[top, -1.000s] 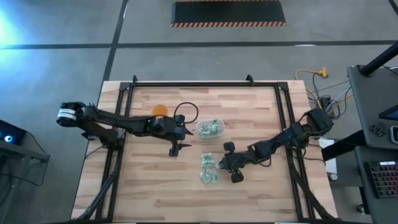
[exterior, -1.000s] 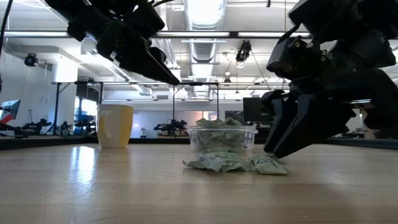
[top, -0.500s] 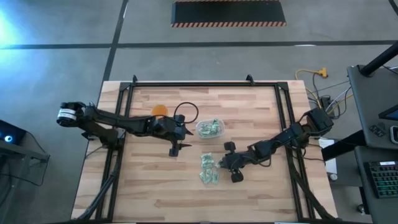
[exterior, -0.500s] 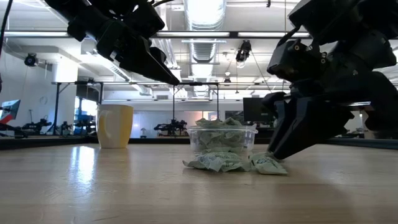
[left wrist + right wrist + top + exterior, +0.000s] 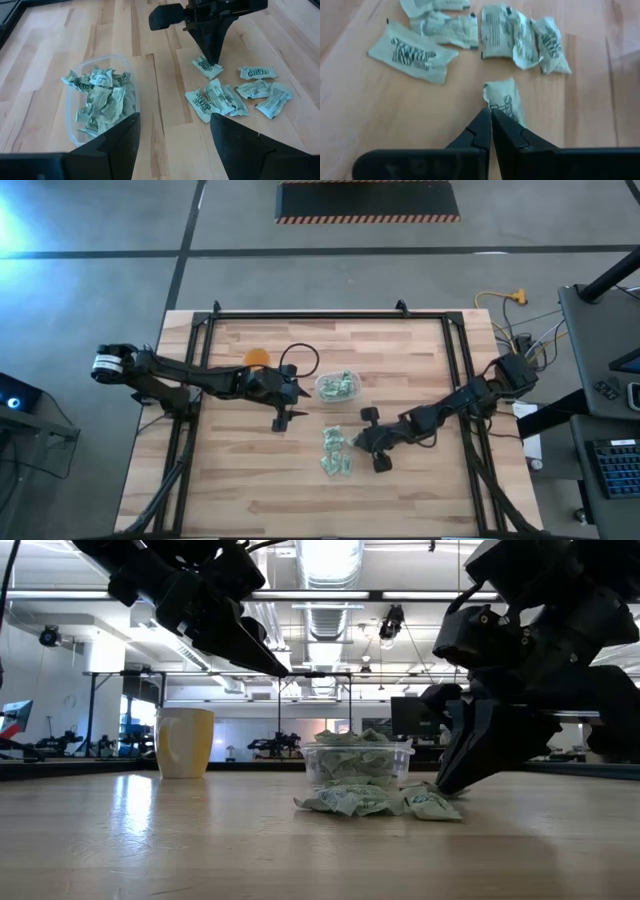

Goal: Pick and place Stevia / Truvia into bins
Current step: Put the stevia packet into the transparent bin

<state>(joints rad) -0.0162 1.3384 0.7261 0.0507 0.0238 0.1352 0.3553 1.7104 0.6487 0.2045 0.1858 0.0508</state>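
On the table (image 5: 400,360) we find the clear tub (image 5: 74,117) already well filled with packets, while a loose cluster of packets (image 5: 235,95) lies beside it, so we judge the task about half done. Our right tool (image 5: 490,120) has clenched on the edge of one packet (image 5: 504,102) at the cluster's near side. Our left tool (image 5: 172,130) hangs released to the left of the tub.

small flat green-and-white paper packets (image 5: 235,92): loose crumpled cluster lying flat on wood, at 6 o'clock of tub | small clear rectangular plastic tub with rounded corners (image 5: 75,117): upright, table centre, heaped with more crumpled green-and-white packets (image 5: 102,102)
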